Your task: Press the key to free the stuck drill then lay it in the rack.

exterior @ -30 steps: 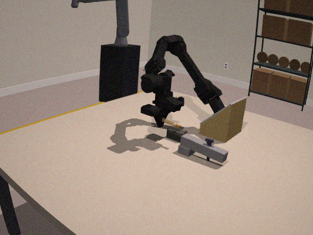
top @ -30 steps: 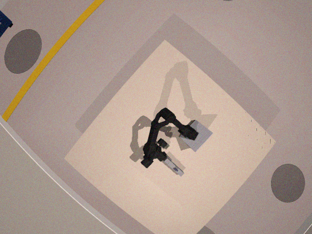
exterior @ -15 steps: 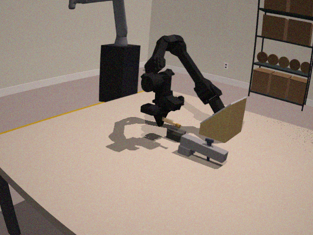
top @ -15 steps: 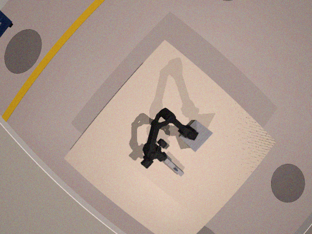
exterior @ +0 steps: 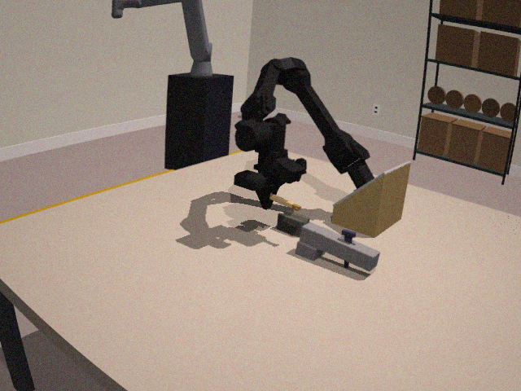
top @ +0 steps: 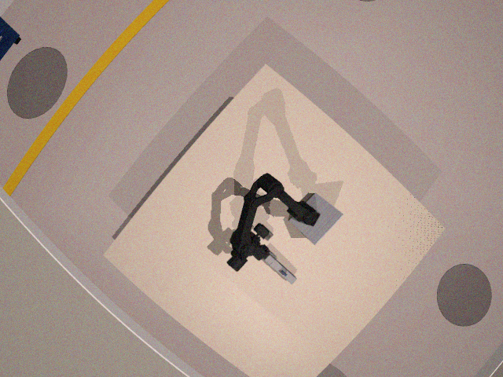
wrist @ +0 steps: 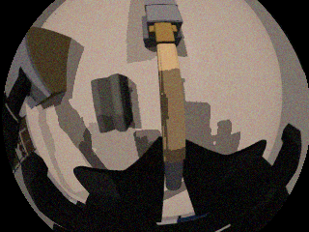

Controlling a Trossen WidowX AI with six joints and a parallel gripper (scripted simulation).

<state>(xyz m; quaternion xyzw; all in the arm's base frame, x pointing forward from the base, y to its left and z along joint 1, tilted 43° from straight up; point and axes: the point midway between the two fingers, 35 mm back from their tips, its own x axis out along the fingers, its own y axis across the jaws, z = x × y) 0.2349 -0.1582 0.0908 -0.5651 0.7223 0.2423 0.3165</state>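
My gripper (exterior: 266,206) (wrist: 168,139) is shut on the drill (exterior: 284,202) (wrist: 173,97), a long tan bar with an orange end. It holds the drill above the table, with its orange end pointing towards the grey housing (exterior: 328,243) (wrist: 163,13) (top: 273,263). In the exterior view the drill is clear of the housing. The dark blue key (exterior: 348,235) (top: 283,272) stands up from the housing's top. The rack (exterior: 290,223) (wrist: 112,102), a dark grey grooved block, stands on the table beside the housing's near end, left of the drill in the wrist view. The fingers hide part of the drill.
The arm's wedge-shaped base (top: 321,221) (exterior: 389,202) (wrist: 50,58) stands behind the housing and rack in the exterior view. The table (top: 227,316) (exterior: 210,311) bears all of these. Shelves and a second arm stand beyond it.
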